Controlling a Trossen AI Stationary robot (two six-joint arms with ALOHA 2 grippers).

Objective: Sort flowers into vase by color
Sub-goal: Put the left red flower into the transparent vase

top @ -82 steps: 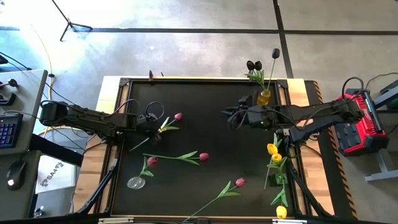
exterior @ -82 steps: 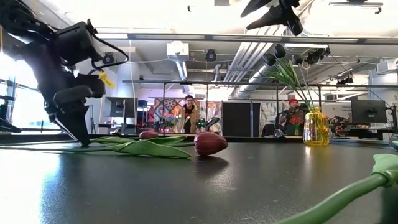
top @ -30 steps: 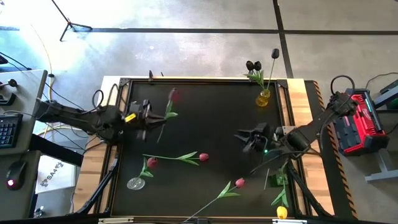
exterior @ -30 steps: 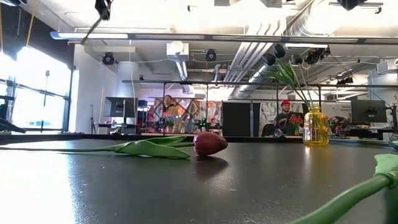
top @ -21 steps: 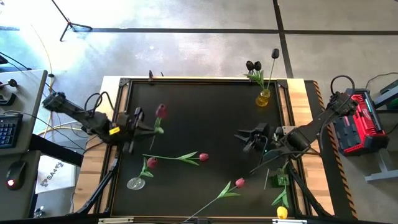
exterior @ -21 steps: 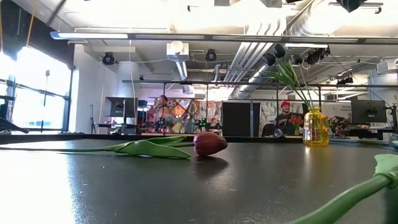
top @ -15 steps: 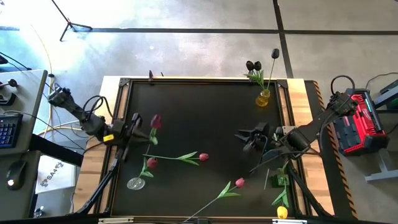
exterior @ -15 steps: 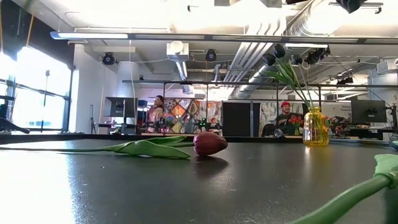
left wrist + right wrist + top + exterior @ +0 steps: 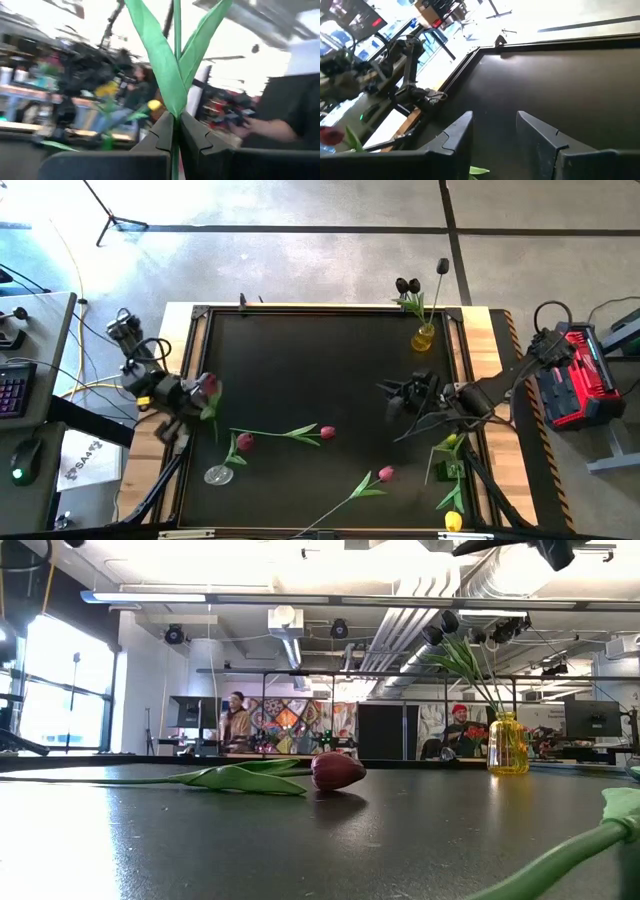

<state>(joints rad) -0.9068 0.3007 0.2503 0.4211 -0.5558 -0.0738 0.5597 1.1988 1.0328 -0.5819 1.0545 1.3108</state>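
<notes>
My left gripper (image 9: 192, 394) hovers at the table's left edge, shut on a pink tulip whose head (image 9: 208, 385) shows just beyond it. My right gripper (image 9: 393, 395) hangs open over the table's right half with nothing between its fingers (image 9: 494, 127). Two more pink tulips (image 9: 327, 432) (image 9: 245, 440) (image 9: 385, 474) lie flat on the black table; a third stands in the clear glass vase. The yellow vase (image 9: 425, 337) at the far right holds dark purple tulips (image 9: 405, 284). Yellow tulips (image 9: 450, 442) stand bunched at the right edge. My left gripper pinches the tulip's thin green stem (image 9: 175, 131) between its two fingers, just below where the two leaves (image 9: 172, 65) fork. The leaves and head stick out past the fingertips. The flower is lifted clear of the table.
A clear glass vase (image 9: 218, 474) sits at the near left corner. Another yellow tulip head (image 9: 452, 520) shows at the near right. The raised frame (image 9: 330, 308) rims the table. A red box (image 9: 572, 375) stands off the right side. People move in the room behind.
My left gripper has swung from the far-left part of the table toward the left and near edges, sinking a little and turning, still shut on the pink tulip, which travels with it clear of the table. My right gripper has rolled slightly in place.
</notes>
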